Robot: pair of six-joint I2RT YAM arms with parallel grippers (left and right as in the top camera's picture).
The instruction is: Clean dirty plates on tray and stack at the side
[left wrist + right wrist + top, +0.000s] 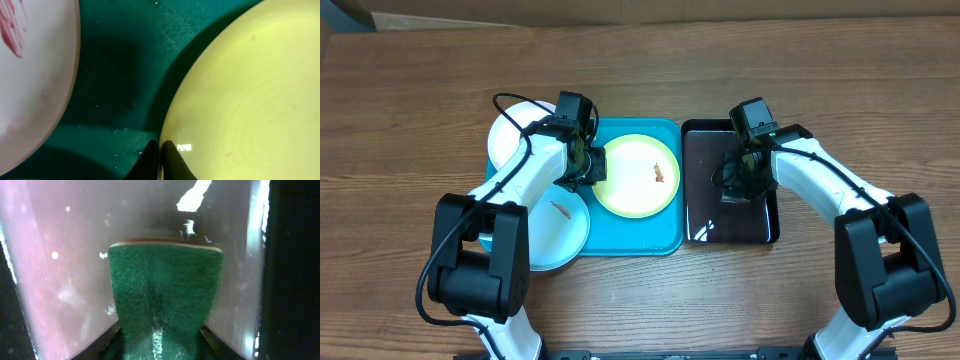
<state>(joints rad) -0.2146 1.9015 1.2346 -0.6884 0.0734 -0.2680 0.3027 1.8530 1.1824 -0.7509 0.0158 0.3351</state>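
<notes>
Nearest, over tray (pixel 665 238) front-left corner: blue plate (pixel 560 228), brown bit on it. Farther in, left gripper (pixel 592 165) pinching left rim of yellow plate (pixel 636 176) on tray; right gripper (pixel 742 184) closing on green sponge (pixel 165 290) down in black bin (pixel 705 220). Farthest left: white plate (pixel 510 135), half off tray's back-left corner, red smear on it.

Overhead looks down — left wrist seemingly hugs tray (pixel 115 65).

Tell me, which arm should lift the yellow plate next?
Left. The left gripper pinches the yellow plate at its rim on the tray; the right gripper is closing on a green sponge over the black bin.
</notes>
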